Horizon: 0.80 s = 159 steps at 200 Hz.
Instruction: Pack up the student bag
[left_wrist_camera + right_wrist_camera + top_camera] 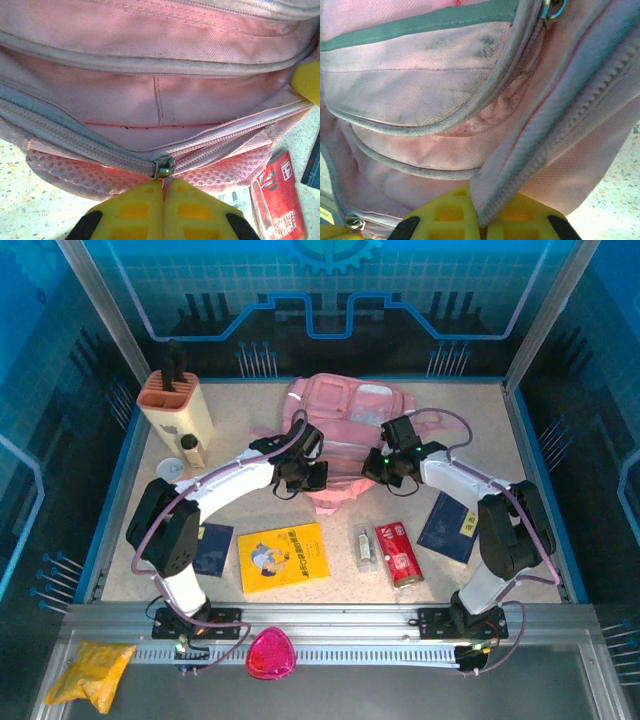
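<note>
Left wrist: my left claw (163,184) pinched the zipper pull (164,167), student bag (160,100) dead ahead; right claw (480,207) gripped its edge.

Student bag (200,100): matt woven pink cloth, mesh trim; zipper pull (164,167) metal; table (20,215) speckled, matt.

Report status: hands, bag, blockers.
Left hand shut on zipper pull. Right hand shut on student bag zipper edge. Yellow book, red pack on table, clear of bag.
</note>
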Tool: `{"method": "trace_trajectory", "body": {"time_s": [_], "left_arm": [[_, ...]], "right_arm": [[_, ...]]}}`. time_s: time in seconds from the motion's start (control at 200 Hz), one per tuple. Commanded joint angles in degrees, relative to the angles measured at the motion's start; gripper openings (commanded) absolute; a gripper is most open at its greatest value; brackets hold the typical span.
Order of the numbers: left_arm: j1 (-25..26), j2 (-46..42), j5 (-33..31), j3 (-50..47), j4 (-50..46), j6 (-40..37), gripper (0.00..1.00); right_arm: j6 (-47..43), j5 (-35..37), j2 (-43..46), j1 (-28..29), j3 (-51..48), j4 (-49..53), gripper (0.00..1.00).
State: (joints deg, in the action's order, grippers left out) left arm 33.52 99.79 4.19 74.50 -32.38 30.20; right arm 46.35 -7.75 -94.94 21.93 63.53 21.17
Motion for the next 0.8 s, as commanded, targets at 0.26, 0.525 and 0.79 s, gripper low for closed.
{"method": "trace_trajectory", "body": {"time_s": [0.26, 0.525, 0.79], "left_arm": [[-6.3, -0.9, -9.5, -3.6, -15.0, -0.6, 0.0], [-5.9, 0.1, -3.7, -2.8, -10.7, 1.5, 0.0], [-8.1, 1.2, -14.1, -2.4, -14.6, 1.1, 0.0]], "right_arm": [[-4.2, 9.4, -0.3, -8.2, 5.8, 4.7, 0.0], [-5.2, 8.9, -2.8, -8.4, 8.8, 5.9, 0.0], [-6.1, 9.3, -3.4, -11.2, 10.2, 7.5, 0.0]]}}
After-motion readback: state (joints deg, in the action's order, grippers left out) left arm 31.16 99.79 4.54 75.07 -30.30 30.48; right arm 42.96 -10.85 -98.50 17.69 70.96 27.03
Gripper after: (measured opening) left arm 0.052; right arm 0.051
